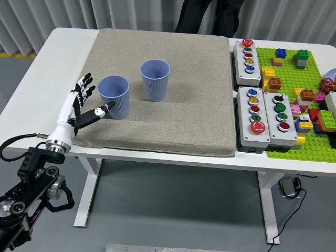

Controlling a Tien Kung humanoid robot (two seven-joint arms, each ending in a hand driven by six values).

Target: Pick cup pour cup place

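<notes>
Two blue ribbed cups stand upright on the grey mat. The near cup is at the left, the far cup a little behind and right of it. My left hand is just left of the near cup, fingers spread. Its thumb tip reaches the cup's lower front wall and the other fingers stand off behind the cup's left side. It holds nothing. My right arm is out of view.
Three grey button boxes lie right of the mat. Further right is a green baseplate with several coloured bricks. A person in dark clothes stands at the table's far side.
</notes>
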